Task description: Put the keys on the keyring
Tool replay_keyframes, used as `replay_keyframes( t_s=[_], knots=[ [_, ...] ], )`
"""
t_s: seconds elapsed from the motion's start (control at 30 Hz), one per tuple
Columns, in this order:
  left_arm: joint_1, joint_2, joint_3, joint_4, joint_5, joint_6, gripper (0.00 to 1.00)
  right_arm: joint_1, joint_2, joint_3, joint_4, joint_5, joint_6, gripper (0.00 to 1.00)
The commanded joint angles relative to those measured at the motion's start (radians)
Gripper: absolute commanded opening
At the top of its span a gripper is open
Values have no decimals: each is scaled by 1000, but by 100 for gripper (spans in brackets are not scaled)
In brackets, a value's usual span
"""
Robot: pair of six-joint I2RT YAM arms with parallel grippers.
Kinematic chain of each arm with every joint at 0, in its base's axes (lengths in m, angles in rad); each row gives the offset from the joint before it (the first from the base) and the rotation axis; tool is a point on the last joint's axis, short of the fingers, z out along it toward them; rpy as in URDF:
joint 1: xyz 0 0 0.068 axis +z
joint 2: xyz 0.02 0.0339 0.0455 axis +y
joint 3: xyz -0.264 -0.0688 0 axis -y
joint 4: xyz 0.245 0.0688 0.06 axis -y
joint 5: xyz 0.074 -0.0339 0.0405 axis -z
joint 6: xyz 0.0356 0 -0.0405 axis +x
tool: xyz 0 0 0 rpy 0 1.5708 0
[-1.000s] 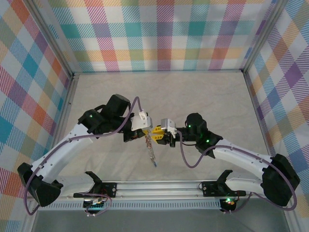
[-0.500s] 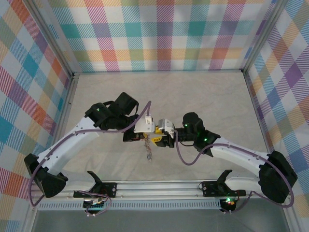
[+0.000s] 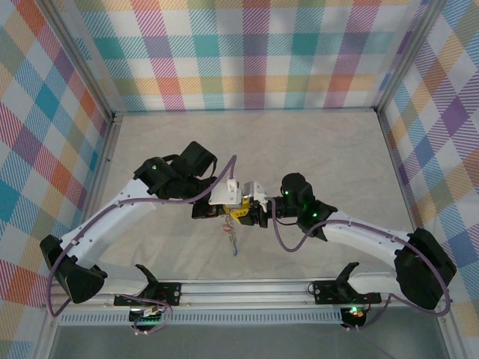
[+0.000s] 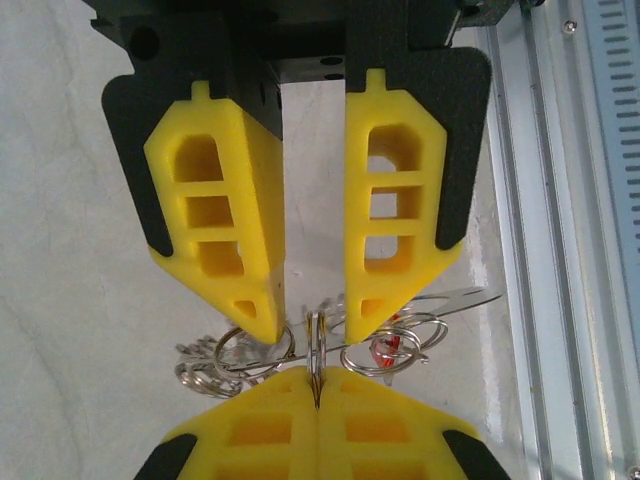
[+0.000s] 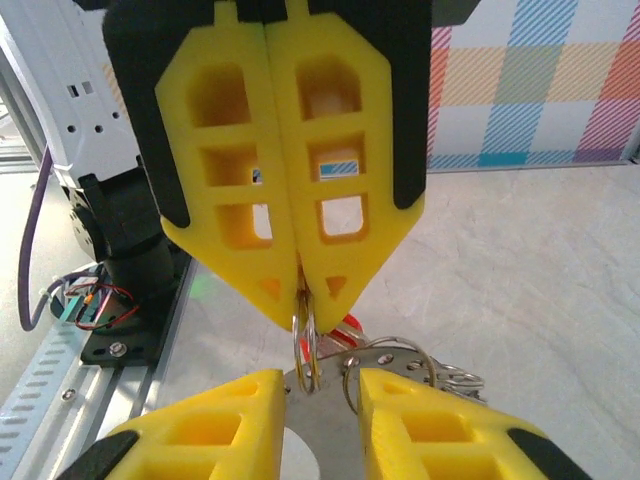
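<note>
Arms (image 3: 105, 221) closed in, left jaws pinching keyring (image 4: 318, 342) between parted right jaws

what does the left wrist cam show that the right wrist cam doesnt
Left wrist, not right wrist: the right gripper face on, fingers full length, black body behind them. Right wrist, not left wrist: the left gripper face on, fingers full length, plus the plaid wall and a black mount with loose wires. Both: left gripper shut on a thin ring, right gripper's tips apart either side of it, a red key among more rings.
</note>
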Motion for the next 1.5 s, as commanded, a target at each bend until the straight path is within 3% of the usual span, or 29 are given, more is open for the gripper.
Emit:
replay_keyframes(
  t_s=[0.0, 0.13, 0.23, 0.33, 0.47, 0.7, 0.87, 1.27, 1.47],
  knots=[
    [-7, 14, 37, -2, 41, 2, 0, 6, 8, 36, 54, -34, 26, 26],
    [-7, 16, 36, -5, 44, 0, 0, 6, 6, 44, 50, -40, 26, 20],
    [-7, 14, 32, 6, 47, -13, 0, 6, 14, 50, 44, -58, 24, 0],
    [-2, -13, 3, 49, 77, -37, 13, 6, 16, 39, 79, -59, 44, 0],
    [17, -104, -103, 140, 128, -43, 22, 6, -2, -9, 193, -17, 89, 0],
    [31, -160, -202, 209, 151, -78, 22, 7, -3, -76, 420, 33, 205, 0],
    [30, -181, -237, 254, 164, -77, 15, 6, -7, -98, 515, 48, 247, 0],
    [39, -265, -370, 373, 185, -88, 27, 6, -57, -108, 510, 45, 257, 0],
    [39, -285, -424, 456, 183, -121, 28, 6, -48, -105, 536, 52, 277, 0]
  ],
)
